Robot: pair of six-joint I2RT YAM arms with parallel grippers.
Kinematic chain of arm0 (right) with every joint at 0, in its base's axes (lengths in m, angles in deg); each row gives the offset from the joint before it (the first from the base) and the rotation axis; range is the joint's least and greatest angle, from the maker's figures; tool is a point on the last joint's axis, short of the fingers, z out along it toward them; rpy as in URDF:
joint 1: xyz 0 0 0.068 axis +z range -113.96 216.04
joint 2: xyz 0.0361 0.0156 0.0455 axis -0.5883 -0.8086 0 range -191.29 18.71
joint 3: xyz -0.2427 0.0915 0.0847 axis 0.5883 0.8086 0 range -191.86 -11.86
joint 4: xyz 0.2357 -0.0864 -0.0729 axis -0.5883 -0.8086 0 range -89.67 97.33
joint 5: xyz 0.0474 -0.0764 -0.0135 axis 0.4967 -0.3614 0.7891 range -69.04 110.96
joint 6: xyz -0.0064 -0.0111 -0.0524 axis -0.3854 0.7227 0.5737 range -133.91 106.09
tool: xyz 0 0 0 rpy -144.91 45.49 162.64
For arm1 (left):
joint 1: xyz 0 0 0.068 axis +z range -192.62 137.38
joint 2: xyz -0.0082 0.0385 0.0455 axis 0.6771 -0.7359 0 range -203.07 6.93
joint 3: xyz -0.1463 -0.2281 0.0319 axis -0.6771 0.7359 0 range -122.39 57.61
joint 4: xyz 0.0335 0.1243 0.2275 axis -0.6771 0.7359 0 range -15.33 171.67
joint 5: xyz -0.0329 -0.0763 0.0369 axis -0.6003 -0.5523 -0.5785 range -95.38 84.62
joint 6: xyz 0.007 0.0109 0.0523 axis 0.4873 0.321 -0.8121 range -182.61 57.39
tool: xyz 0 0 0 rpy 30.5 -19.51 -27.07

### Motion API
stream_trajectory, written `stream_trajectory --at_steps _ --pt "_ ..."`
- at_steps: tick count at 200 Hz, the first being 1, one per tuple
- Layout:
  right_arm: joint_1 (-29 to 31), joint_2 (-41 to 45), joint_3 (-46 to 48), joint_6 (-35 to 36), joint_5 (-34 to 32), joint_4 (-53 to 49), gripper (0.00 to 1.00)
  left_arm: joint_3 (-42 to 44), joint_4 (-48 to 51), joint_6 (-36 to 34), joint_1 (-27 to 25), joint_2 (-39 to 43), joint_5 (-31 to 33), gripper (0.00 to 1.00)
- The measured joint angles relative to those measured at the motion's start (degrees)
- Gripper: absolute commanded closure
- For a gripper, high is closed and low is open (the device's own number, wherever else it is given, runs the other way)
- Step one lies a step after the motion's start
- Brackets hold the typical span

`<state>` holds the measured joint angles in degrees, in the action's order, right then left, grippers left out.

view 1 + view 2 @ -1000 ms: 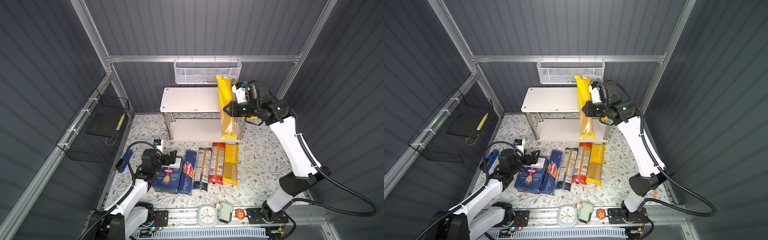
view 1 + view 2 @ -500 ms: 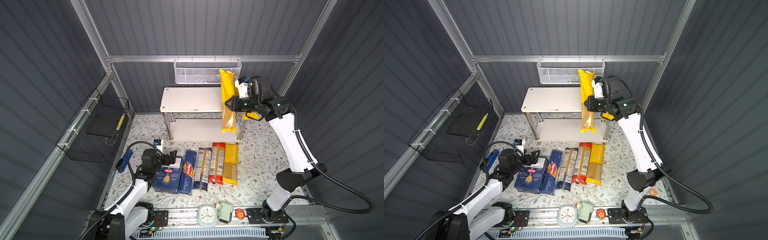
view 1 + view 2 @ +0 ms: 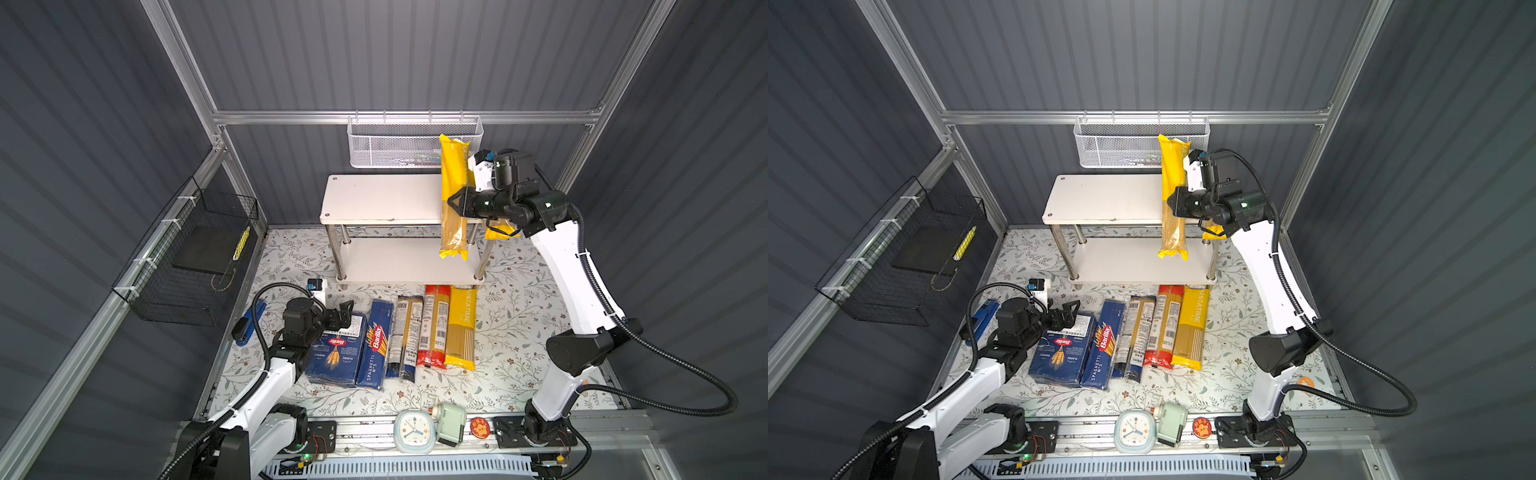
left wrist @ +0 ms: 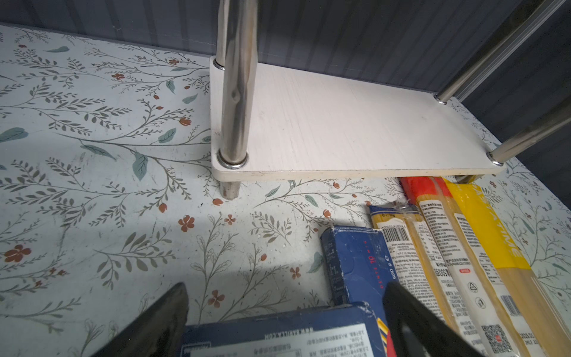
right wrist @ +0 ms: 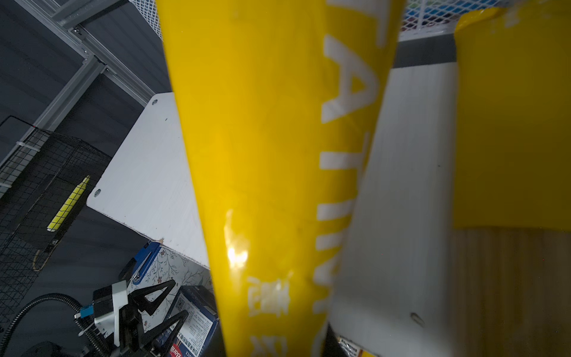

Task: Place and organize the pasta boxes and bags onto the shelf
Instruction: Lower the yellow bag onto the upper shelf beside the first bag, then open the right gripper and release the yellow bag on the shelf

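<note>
The right pincer (image 3: 454,204) is clamped tight on the middle of the held yellow bag (image 3: 453,166). It carries the bag over the right end of the shelf (image 3: 374,199), with the bag's length sloping down from back to front across the top board (whether it touches the board I cannot tell). The left pincer (image 3: 345,311) stands low, jaws apart, at the far end of the wide Barilla carton (image 3: 334,357). The left wrist view shows this carton's end between the two black fingers (image 4: 160,318), but contact is not clear. Beside it, in one row before the shelf, lie the narrow Barilla carton (image 3: 376,345), the clear bag with dark ends (image 3: 403,332), the clear bag with red ends (image 3: 434,328) and the yellow bag on the floor (image 3: 461,328). In both top views the right arm hides nearly all of the yellow bag on the board (image 3: 500,232). Only the right wrist view shows it (image 5: 509,123) resting on the top board beside the held one.
</note>
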<state>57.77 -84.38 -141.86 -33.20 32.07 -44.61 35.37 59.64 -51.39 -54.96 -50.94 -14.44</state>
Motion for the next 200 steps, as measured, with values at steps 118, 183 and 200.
stream_trajectory --at_steps 118,183,200 --pt "-2.6 -0.1 1.4 -2.8 -2.0 6.2 0.65 0.0 0.0 0.0 0.0 0.0 0.0 0.01" --pt "-2.5 1.6 3.1 -3.5 -0.7 10.1 0.53 0.0 0.0 0.0 0.0 0.0 0.0 0.01" --pt "-2.3 3.8 5.2 -3.2 -0.3 10.2 0.52 0.0 0.0 0.0 0.0 0.0 0.0 0.01"
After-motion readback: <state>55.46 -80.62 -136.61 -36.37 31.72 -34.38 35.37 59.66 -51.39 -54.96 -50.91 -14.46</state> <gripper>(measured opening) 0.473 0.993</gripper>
